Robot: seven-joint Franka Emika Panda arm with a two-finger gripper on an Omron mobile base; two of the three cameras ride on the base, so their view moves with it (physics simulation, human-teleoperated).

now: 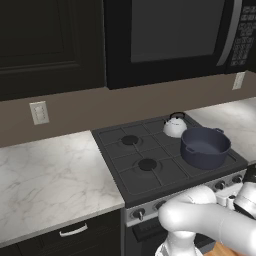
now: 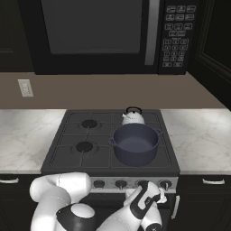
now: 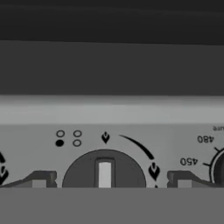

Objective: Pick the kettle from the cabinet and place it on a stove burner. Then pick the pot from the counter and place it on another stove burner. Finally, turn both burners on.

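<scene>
The kettle (image 2: 132, 117) sits upright on the back right burner of the black cooktop (image 2: 72, 158). Its black arched handle runs roughly left to right over the lid; I cannot tell which way its spout points. Just in front of it, touching or nearly so, the pot (image 2: 135, 144) stands upright and open-mouthed on the front right burner. Its two loop handles stick out to the left and right, so its long axis lies across the stove. The two left burners (image 1: 147, 164) are bare under their grates. The marbled surface (image 1: 45, 175) stretches away on either side of the stove.

Down at the stove's front panel, the end effector (image 2: 145, 196) is held close to the row of dark knobs, near the right end. From the hand view its two fingertips (image 3: 40, 179) stand wide apart on either side of one round knob (image 3: 104, 170), not touching it. The knob's pale pointer bar stands straight up and down in that view.
</scene>
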